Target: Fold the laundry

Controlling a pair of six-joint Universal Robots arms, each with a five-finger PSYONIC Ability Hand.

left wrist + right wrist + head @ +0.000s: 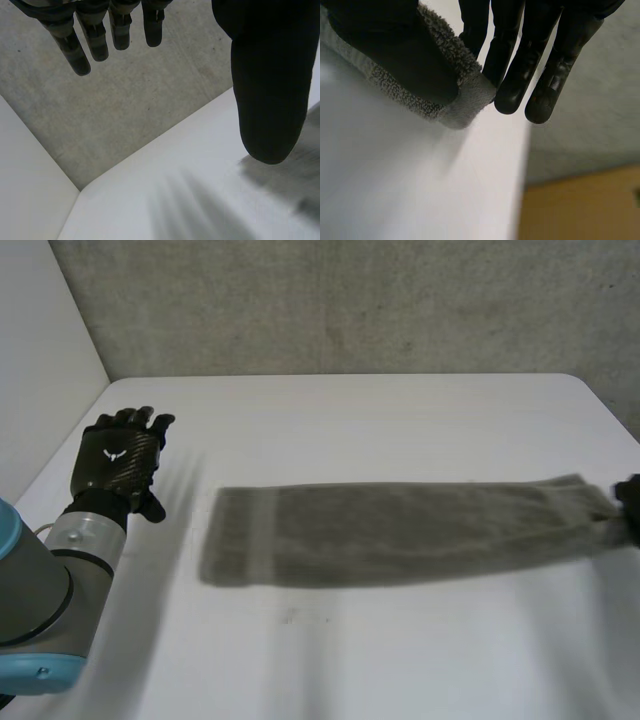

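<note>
Towel (400,530): grey, spread flat as a long band across the middle of the table (400,420). In the head view its ends point to 9 and 3 o'clock. A paler stripe crosses it near the 9 o'clock end, and the 3 o'clock end narrows.
Right hand (630,505): at the 3 o'clock end of the towel. It is clamped on the corner, with the cloth pinched between the thumb and the fingers (520,85).
Left hand (115,460): at 9 o'clock from the towel and apart from it. Its fingers (100,40) are straight, away from the thumb, and hold nothing.
Wall (350,300): grey, rough, at 12 o'clock behind the table.
</note>
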